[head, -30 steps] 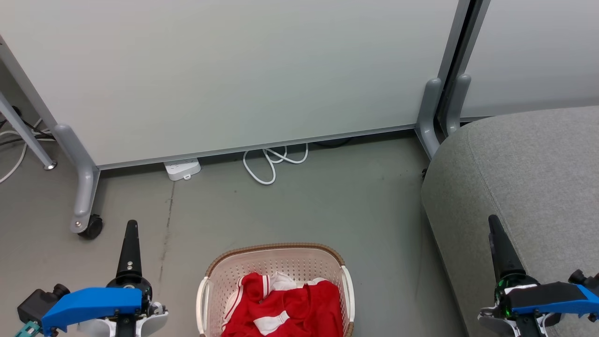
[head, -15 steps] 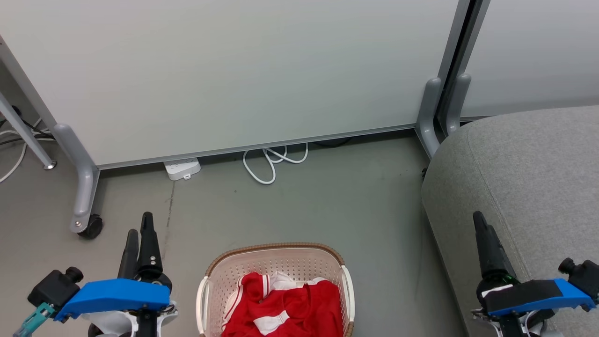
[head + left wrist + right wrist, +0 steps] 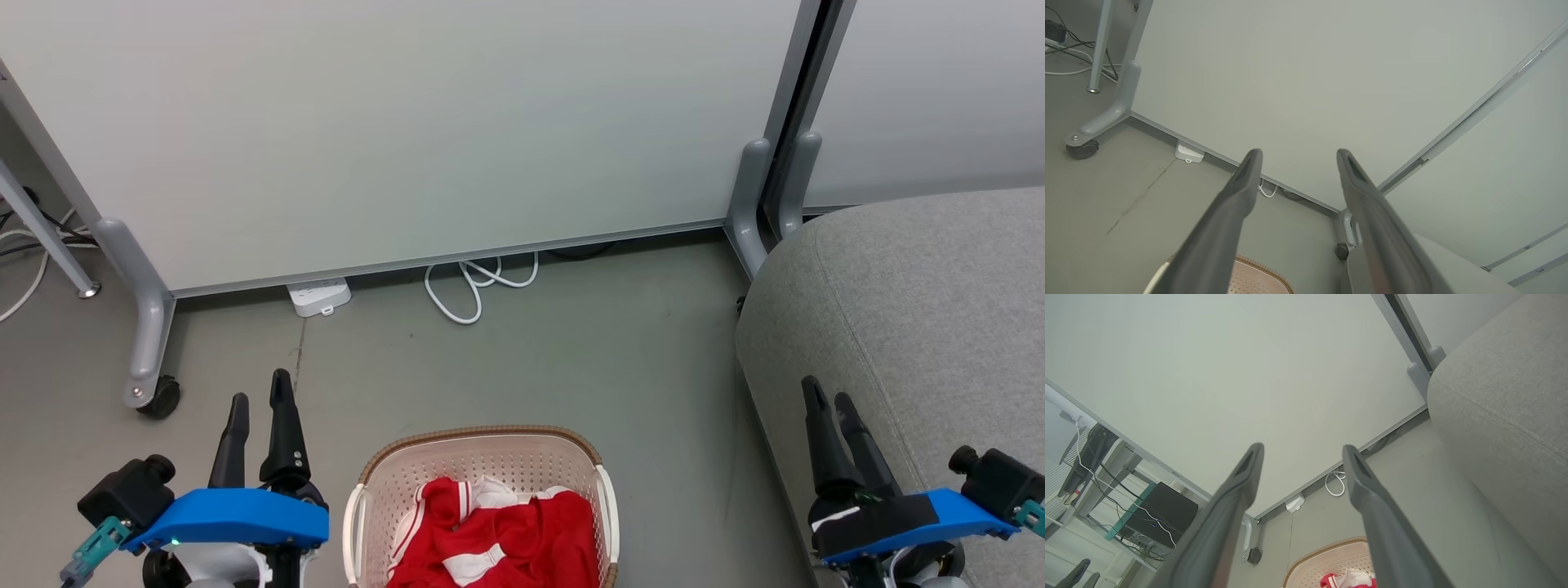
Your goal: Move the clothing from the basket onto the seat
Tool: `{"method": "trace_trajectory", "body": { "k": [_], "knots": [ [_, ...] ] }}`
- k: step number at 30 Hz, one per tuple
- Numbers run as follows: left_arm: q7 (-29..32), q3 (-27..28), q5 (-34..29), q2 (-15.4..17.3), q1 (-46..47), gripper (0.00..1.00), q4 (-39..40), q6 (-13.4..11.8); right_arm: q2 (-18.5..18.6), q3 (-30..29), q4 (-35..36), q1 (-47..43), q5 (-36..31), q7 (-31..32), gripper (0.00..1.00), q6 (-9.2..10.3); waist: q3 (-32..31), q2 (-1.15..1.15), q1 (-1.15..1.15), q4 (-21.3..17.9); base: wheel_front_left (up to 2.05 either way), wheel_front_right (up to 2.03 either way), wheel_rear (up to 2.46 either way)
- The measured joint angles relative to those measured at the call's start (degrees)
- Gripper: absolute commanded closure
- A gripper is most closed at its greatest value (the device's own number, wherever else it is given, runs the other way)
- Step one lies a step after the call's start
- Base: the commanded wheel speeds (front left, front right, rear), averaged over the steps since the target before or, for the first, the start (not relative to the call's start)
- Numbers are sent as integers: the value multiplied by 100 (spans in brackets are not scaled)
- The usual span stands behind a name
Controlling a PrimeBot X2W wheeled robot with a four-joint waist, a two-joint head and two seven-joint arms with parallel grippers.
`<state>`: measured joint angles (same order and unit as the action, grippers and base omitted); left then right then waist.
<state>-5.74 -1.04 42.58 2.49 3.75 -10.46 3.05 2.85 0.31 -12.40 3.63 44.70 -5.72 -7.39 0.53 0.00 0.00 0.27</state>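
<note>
Cut off or unclear:
- Near half of basket (image 3: 482,431) lost below lower edge of head view, and lower part of clothing (image 3: 498,543) with it.
- Cannot split the red heap into separate pieces. White striped trim plain enough at its left and middle.
- Seat (image 3: 922,310) cropped by right and bottom edges.
- Left wrist view: a sliver of brown basket rim low between the fingers.
- Right wrist view: far end of basket and a scrap of red-and-white cloth at bottom edge.

Counted:
- One basket, one seat, one red heap, two grippers.
- Along foot of partition (image 3: 408,122): one power strip (image 3: 318,296), one looped white cable (image 3: 478,284).
- One caster (image 3: 161,397) on the left partition leg.

Container and contents:
- Basket on grey floor (image 3: 571,343), left of seat and apart from it.
- Clothing wholly inside basket, heaped toward near right side, perforated far wall bare above it.

Grippers:
- Left gripper (image 3: 260,386) low left, just beside basket, over floor, fingers spread, gripping nothing.
- Right gripper (image 3: 825,389) low right, over the seat's left side in head view, fingers parted, gripping nothing.
</note>
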Motion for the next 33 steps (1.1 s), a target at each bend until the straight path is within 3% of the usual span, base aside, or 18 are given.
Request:
{"method": "trace_trajectory", "body": {
  "k": [33],
  "knots": [
    [-499, -411, -2071, 18, -14, 0, -132, -55, 16, 350, -109, -2, -2048, -498, 0, -1, 13, 0, 0, 45, 0, 0, 0]
  ]
}}
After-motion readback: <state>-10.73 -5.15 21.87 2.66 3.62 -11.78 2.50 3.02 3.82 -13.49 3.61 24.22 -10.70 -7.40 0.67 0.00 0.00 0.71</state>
